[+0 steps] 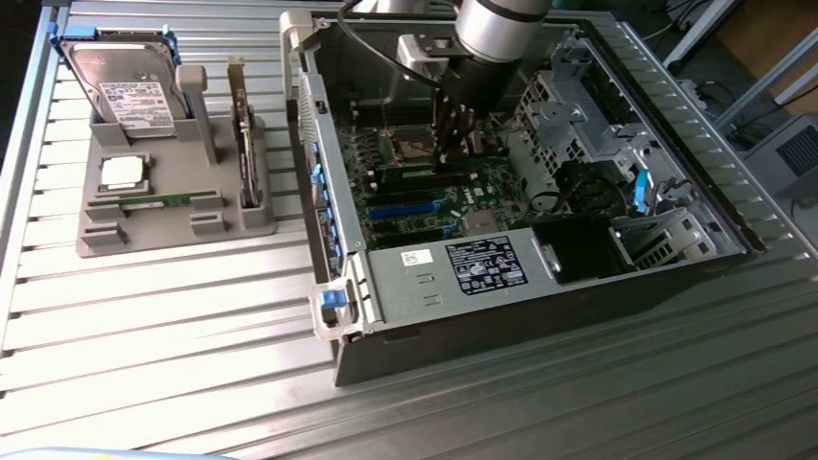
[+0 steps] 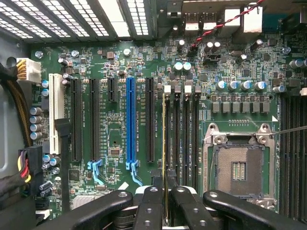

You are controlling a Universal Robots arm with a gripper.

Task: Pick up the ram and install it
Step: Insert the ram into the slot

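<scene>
Holding the ram (image 2: 164, 143) edge-on along the memory slots (image 2: 184, 139) of the motherboard (image 2: 115, 139), the pincer (image 2: 164, 194) is clamped on it; pickup looks done, seating not yet confirmed.

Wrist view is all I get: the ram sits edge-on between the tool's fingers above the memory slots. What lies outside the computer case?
Observer: Beside the case where the tool holds the ram, at the exterior view's left, stands a grey holder.
Operator: Anything in it?
Observer: A second green stick lies flat in it, beside a silver processor chip.
Operator: What else does it carry?
Observer: A hard drive with a white label stands propped at its far end.
</scene>
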